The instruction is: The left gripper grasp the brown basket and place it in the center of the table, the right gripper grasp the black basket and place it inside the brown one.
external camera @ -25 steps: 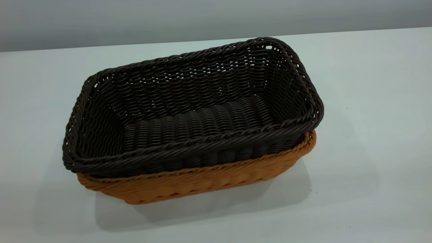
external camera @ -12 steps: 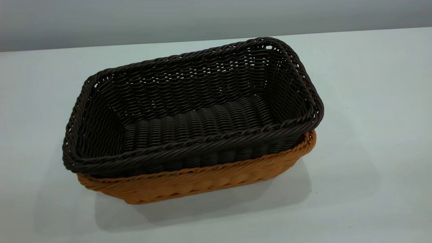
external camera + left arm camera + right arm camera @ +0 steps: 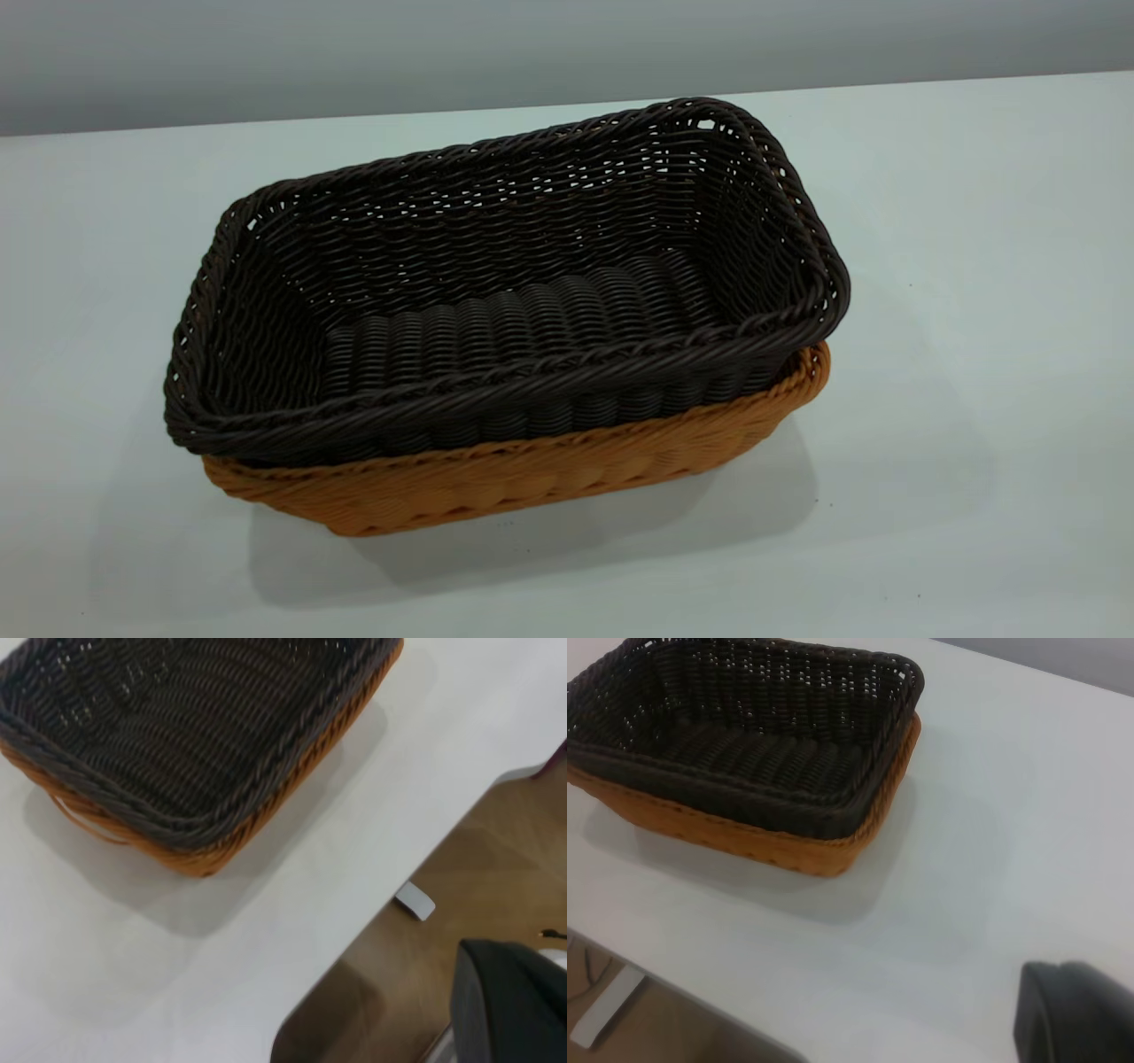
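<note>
Neither end effector is near the baskets – their fingers I cannot tell – and the black basket [image 3: 496, 292] sits nested in the brown basket [image 3: 532, 478] mid-surface [image 3: 974, 310], so the task looks done.

L tool [image 3: 514, 1005] pulled back off-table, R tool [image 3: 1076, 1014] raised, fingers unseen
</note>
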`<control>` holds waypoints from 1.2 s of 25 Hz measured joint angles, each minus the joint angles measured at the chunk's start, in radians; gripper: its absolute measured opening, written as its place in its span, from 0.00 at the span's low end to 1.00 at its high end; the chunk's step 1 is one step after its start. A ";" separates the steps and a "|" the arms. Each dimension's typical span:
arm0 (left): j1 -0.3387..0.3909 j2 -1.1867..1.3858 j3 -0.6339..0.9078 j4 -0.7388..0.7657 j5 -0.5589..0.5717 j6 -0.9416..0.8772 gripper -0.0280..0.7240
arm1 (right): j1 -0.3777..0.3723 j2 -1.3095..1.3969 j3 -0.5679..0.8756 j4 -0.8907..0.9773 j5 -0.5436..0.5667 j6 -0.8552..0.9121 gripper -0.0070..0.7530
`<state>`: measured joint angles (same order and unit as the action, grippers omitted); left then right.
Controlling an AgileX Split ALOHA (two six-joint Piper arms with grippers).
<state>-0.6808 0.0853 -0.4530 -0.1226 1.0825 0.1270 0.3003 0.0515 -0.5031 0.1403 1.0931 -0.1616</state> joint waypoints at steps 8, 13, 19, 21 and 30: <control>0.000 -0.019 0.000 0.000 0.000 0.000 0.04 | 0.000 0.001 0.000 0.008 -0.001 -0.001 0.01; 0.000 -0.019 0.000 0.000 0.000 0.000 0.04 | -0.071 0.001 0.000 0.011 -0.001 -0.001 0.01; 0.099 -0.019 0.000 0.000 0.000 0.001 0.04 | -0.285 0.001 -0.001 0.011 -0.001 -0.001 0.01; 0.172 -0.019 0.001 0.000 0.000 0.001 0.04 | -0.361 0.001 -0.001 0.011 -0.001 -0.001 0.01; 0.530 -0.019 0.001 -0.001 -0.001 0.001 0.04 | -0.519 0.001 -0.001 0.011 -0.001 -0.001 0.01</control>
<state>-0.1508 0.0660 -0.4523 -0.1234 1.0814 0.1281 -0.2192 0.0524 -0.5043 0.1516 1.0923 -0.1625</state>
